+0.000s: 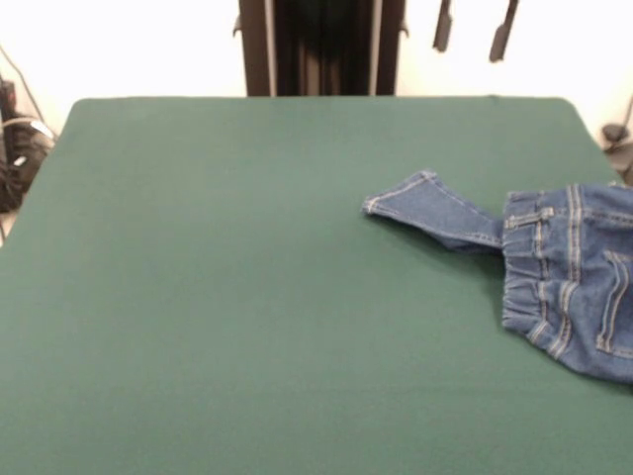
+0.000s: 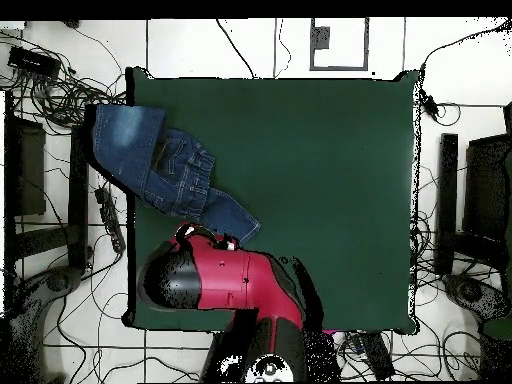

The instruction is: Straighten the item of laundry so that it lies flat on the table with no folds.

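Jeans [image 1: 569, 282] lie crumpled on the green table [image 1: 247, 297], below and slightly outward of the gripper [image 1: 475, 35], with one leg [image 1: 430, 210] stretching toward the table's middle. Overhead, the other leg [image 2: 125, 135] drapes off the table's edge. Gripper fingers [image 1: 502, 38] hang spread apart, empty, high above the cloth.

The arm [image 2: 215, 278] has a glossy red shell with rounded black joint sections, one bulbous black end cap and a pale round disc at its base. Two slim dark gripper [image 1: 475, 35] fingers [image 1: 502, 38] are flat, narrow blades with squared tips.
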Tool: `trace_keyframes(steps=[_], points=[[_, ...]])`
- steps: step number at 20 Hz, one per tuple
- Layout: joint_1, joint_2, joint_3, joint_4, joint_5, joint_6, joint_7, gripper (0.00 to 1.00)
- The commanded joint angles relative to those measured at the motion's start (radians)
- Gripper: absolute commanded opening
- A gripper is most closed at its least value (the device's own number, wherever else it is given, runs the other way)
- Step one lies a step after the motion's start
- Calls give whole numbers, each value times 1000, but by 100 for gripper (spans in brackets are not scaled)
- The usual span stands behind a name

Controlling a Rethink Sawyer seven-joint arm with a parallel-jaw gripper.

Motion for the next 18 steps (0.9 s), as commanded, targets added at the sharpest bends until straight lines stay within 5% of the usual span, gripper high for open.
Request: trace_keyframes(steps=[1, 9, 18], points=[[-49, 108, 186, 138, -24, -159, 44, 100], [-114, 222, 247, 116, -72, -299, 49, 100], [-96, 386, 224, -9, -105, -388, 63, 100]])
